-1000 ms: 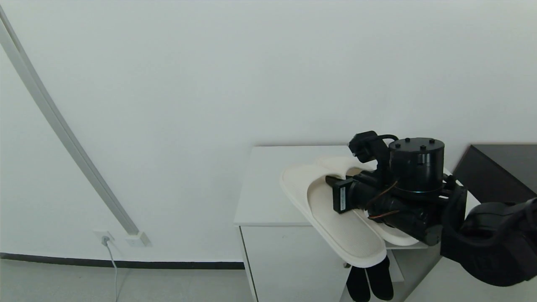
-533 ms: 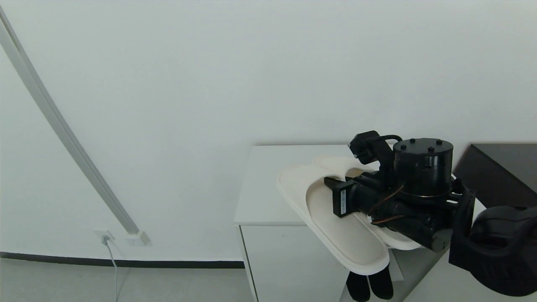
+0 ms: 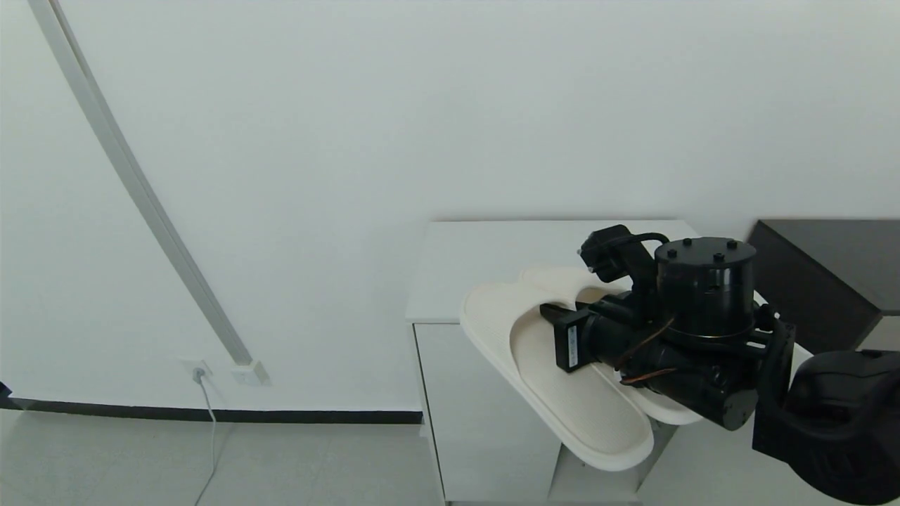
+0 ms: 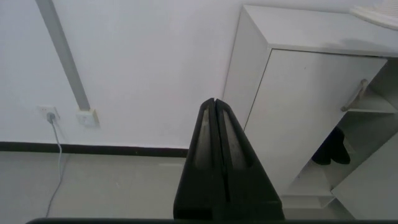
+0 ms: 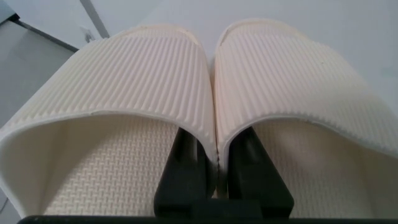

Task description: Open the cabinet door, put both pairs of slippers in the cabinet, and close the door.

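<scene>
Logging left to right. Left claw (image 4: 214, 109): fingers pressed together, nothing between them, pointing toward the white cabinet (image 4: 292, 37). The cabinet door (image 4: 311, 118) stands open, and a black pair of slippers (image 4: 329, 149) sits on a low shelf inside. Cream slippers (image 3: 562, 379): held in the air at the cabinet's front edge, toe ends raised over its top, heels tilted down. Right claw (image 5: 214, 158): clamped on the two adjoining strap walls, one finger inside each slipper.

Judgement: the pair looks light and made of soft foam, so it will likely flex and sag at the heels. The ribbed straps should give good purchase. Pinching both inner strap edges carries the pair as one, but a slack squeeze could let one slip free.
</scene>
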Controlling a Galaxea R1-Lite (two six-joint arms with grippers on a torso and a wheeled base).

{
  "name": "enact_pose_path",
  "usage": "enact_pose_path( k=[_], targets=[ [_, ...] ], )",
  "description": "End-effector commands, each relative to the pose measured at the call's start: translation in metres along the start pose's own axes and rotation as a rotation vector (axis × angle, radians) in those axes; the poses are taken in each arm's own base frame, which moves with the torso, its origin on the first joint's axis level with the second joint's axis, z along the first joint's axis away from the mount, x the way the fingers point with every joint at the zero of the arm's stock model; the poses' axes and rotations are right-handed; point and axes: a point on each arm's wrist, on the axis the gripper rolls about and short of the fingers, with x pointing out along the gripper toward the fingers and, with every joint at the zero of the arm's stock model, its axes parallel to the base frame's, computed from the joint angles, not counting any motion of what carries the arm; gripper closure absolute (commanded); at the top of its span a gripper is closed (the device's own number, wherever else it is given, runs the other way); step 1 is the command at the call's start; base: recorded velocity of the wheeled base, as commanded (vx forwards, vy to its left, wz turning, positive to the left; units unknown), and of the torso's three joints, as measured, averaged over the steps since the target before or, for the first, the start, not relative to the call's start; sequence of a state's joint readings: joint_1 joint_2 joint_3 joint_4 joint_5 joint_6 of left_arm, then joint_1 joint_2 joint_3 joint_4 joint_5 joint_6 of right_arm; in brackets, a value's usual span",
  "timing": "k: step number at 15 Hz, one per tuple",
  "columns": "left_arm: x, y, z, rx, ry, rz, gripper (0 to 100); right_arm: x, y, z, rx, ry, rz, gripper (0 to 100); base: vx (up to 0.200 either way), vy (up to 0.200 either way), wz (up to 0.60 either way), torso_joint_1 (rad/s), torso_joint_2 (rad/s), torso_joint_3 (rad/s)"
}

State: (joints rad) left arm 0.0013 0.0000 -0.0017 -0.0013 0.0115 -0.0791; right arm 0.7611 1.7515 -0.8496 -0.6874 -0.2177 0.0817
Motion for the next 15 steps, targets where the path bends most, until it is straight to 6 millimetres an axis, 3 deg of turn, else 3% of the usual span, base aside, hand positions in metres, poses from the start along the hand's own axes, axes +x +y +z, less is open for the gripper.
enact_pose_path(
  k=[1,2,14,15],
  targets=[
    [0.0001,0.0000,0.0000,-0.001,0.001,0.001,100,0.0006,0.0004,-0.0018,-0.002,0.006,0.001,100,-0.200,0.000,0.00,0.002,0.01,-0.002],
    [0.0001,0.0000,0.0000,-0.001,0.001,0.003,100,0.0005,0.0004,-0.0022,-0.002,0.008,0.000,100,-0.200,0.000,0.00,0.002,0.00,0.002],
    [0.0001,0.0000,0.0000,-0.002,0.001,0.003,100,0.0002,0.0027,-0.0036,-0.005,0.011,0.006,100,0.000,0.000,0.00,0.000,0.00,0.000],
    [0.0001,0.0001,0.0000,-0.002,0.001,0.004,100,0.0002,0.0027,-0.0036,-0.005,0.011,0.006,100,0.000,-0.200,0.00,-0.002,0.01,0.002]
  ],
)
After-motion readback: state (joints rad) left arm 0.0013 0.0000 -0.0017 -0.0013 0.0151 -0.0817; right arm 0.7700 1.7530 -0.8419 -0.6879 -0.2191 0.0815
